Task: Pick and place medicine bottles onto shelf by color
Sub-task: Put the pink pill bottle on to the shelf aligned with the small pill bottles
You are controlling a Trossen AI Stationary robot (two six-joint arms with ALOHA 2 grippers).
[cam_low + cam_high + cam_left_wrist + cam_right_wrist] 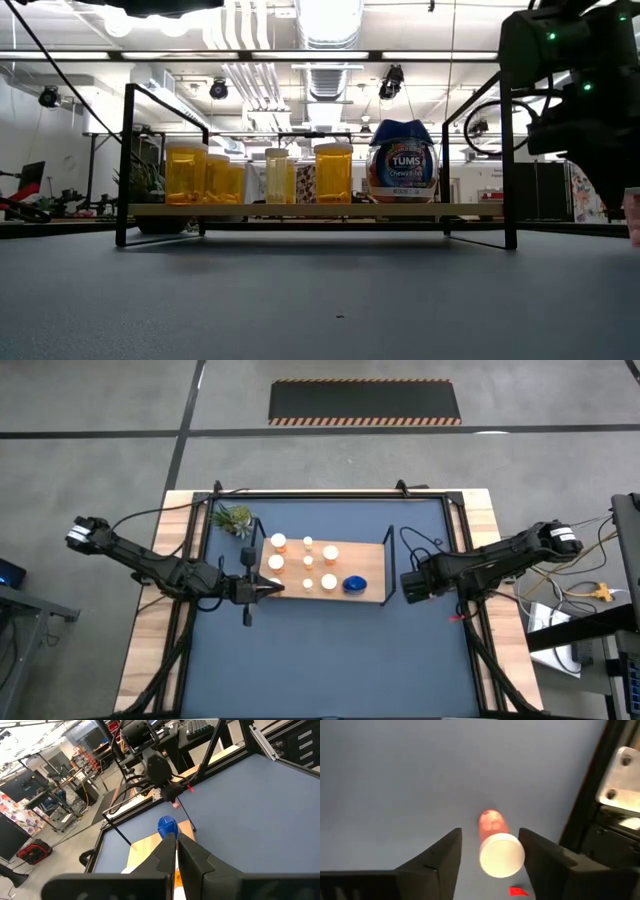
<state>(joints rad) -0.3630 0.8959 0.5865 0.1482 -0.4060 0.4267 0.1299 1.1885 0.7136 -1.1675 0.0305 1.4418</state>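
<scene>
A small bottle (500,852) with a white cap and an orange-pink body stands upright on the dark-blue mat (330,650), just right of the shelf (368,575). My right gripper (490,834) points down over it, open, with one finger on each side of the cap. Several orange and white bottles (276,563) and a larger blue one (354,583) stand on the shelf board. My left gripper (272,589) is shut and holds nothing. It hovers at the shelf's near left corner, pointing along the board. My right gripper comes from above, its fingers astride the bottle's white cap (517,855). One finger (535,852) lies right beside the cap's rim, and I cannot tell whether it touches. The other finger stands clear of it. The bottle stands upright on the mat.
A small green plant (233,520) stands at the mat's far left, behind the shelf. The shelf's black wire end frame (389,565) rises close beside my right gripper. A black rail (590,795) runs along the mat's right side. The near half of the mat is bare.
</scene>
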